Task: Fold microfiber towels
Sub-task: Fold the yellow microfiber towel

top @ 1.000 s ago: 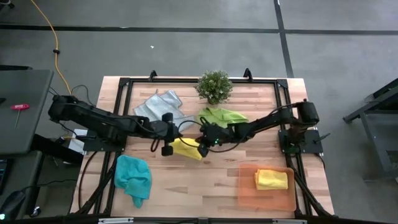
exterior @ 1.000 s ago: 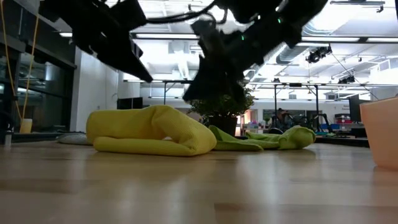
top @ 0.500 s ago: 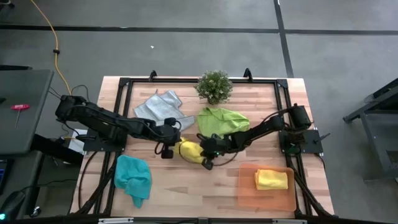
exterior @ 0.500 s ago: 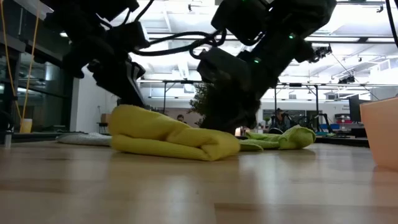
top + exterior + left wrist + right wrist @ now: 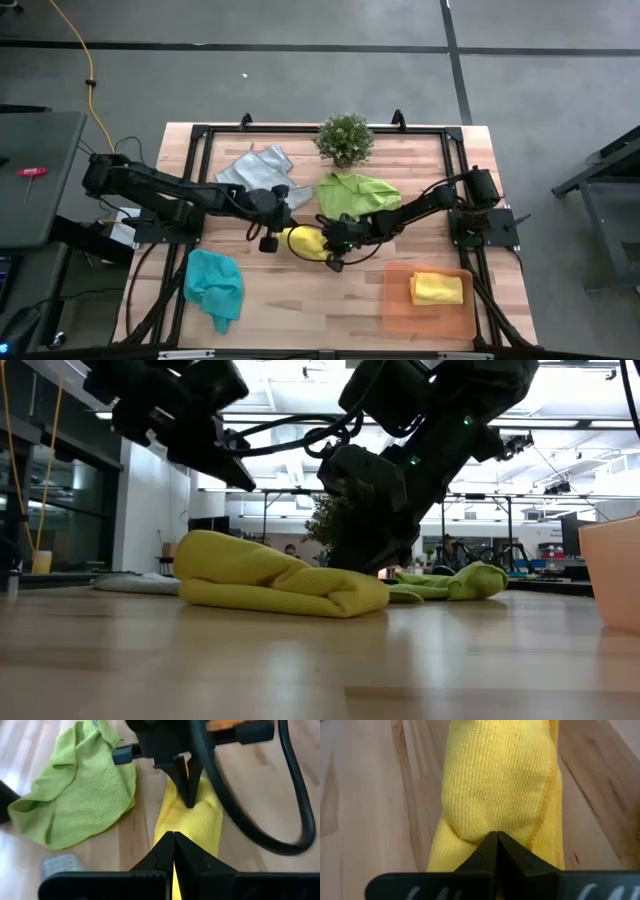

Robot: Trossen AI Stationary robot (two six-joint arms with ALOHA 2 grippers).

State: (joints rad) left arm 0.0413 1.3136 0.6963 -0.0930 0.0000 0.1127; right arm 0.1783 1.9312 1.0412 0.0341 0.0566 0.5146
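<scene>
A folded yellow towel [image 5: 303, 241] lies in the middle of the wooden table [image 5: 300, 300], between the two claws. The right gripper [image 5: 327, 241] is down at one end of it, pinched tight on the cloth. The left gripper [image 5: 277, 228] is squeezed closed with nothing in it, lifted just above the other end.

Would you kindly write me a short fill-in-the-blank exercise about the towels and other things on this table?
1. The towel lying in the orange tray is ____.
2. The potted plant stands beside the ____ towel.
3. Both grippers, left and right, have their jaws ____.
4. The teal towel lies on the table's ____ side.

Missing words: yellow; lime green; shut; left
</scene>
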